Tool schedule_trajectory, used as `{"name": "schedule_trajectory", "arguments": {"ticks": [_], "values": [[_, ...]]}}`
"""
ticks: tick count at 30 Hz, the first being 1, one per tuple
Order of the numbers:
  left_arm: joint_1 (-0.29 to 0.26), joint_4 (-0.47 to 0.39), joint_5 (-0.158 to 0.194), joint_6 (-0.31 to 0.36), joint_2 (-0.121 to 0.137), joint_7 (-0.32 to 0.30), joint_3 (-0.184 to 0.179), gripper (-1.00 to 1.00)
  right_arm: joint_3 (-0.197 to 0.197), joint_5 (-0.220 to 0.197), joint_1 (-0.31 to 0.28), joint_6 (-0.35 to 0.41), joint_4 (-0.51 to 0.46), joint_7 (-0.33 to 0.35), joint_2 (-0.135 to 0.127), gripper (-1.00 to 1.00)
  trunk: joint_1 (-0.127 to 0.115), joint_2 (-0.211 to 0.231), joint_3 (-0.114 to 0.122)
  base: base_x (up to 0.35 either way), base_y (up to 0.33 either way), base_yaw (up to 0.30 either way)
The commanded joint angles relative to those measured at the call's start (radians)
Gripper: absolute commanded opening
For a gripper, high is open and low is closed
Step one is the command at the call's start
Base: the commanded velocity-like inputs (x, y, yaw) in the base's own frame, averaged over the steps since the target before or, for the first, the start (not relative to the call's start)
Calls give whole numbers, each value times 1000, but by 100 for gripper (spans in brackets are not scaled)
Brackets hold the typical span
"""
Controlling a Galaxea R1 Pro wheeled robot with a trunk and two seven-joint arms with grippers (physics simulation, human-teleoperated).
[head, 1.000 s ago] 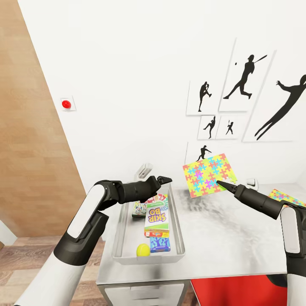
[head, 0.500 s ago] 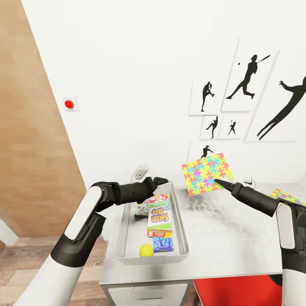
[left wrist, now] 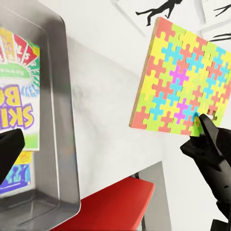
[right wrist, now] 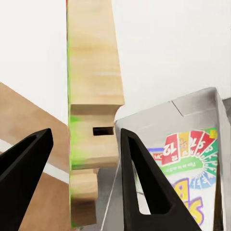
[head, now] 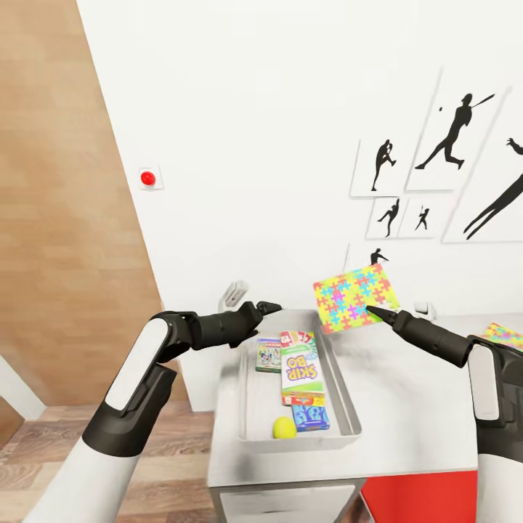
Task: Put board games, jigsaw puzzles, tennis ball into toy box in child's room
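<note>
Table [head: 407,407] first: pale top, bearing the toy box [head: 250,407] near its left end, open-topped so flat things drop straight in. Inside, lying flat: Skip-Bo game [head: 302,367], Monopoly game [head: 268,356], small blue game [head: 311,416], tennis ball [head: 284,428]. Held upright in the air just beside the box's far right corner: one jigsaw puzzle [head: 355,298], pinched at its lower edge by the right gripper [head: 373,311], fingers clamped on it, probably for tipping in. Second jigsaw [head: 503,335] flat at far right. Left gripper [head: 267,308] over the rim, empty; fingers' spread unclear.
</note>
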Motion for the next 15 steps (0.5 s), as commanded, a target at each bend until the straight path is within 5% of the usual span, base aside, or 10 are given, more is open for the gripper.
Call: {"name": "schedule_trajectory", "arguments": {"ticks": [1, 5, 15], "values": [[-1, -2, 10, 0, -1, 9, 1, 100, -1, 5, -2, 4, 0, 6, 6, -100, 1, -2, -2, 0, 290, 0], [0, -2, 10, 0, 0, 9, 1, 100, -1, 5, -2, 4, 0, 6, 8, -100, 1, -2, -2, 0, 244, 0], [6, -2, 10, 1, 6, 13, 8, 100, 19, 7, -2, 4, 2, 6, 16, -100, 1, -2, -2, 0, 44, 0]]}}
